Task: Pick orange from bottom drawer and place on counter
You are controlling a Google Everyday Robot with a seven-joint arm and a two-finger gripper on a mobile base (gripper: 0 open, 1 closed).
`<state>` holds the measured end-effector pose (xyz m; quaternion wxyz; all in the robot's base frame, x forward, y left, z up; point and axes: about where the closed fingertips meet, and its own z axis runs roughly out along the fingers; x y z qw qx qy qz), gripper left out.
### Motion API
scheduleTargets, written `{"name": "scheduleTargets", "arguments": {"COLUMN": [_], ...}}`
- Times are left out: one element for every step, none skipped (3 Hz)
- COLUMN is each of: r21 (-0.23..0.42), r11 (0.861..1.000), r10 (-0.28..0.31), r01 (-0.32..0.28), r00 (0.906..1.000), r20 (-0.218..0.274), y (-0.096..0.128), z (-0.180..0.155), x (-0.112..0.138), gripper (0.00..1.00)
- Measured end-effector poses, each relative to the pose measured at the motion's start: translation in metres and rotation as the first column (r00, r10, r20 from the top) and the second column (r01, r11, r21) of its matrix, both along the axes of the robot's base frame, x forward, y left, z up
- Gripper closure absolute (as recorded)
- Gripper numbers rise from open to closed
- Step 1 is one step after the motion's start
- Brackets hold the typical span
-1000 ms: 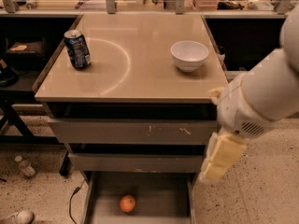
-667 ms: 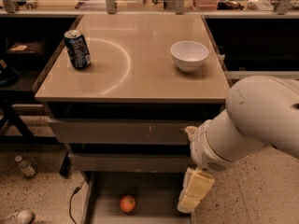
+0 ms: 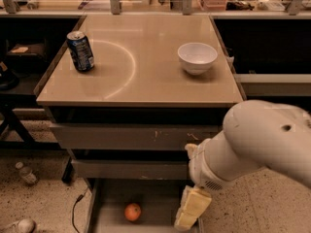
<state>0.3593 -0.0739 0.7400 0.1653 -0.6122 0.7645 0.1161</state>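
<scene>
Down low, orange (image 3: 132, 211) lying on open bottom drawer (image 3: 155, 198) floor, gripper (image 3: 191, 209) at drawer's right side, near orange but apart, open, soda can (image 3: 80, 51) and white bowl (image 3: 197, 57) on desk (image 3: 155, 81).

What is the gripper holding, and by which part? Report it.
Nothing. The gripper hangs over the bottom drawer, apart from the orange on its floor.
</scene>
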Motion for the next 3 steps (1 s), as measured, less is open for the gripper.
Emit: {"name": "scheduleTargets", "arguments": {"r21": [0.007, -0.021, -0.021], "r11": [0.999, 0.997, 0.997], "r10": [0.04, 0.075, 0.068], "r01": [-0.04, -0.076, -0.068], "r00": [0.999, 0.9969, 0.9977], "r20": [-0.022, -0.021, -0.001], "y": [0.033, 0.056, 0.082], "z": [-0.064, -0.131, -0.188], "x": [-0.006, -0.005, 0.008], "gripper": [0.0, 0.0, 0.0]}}
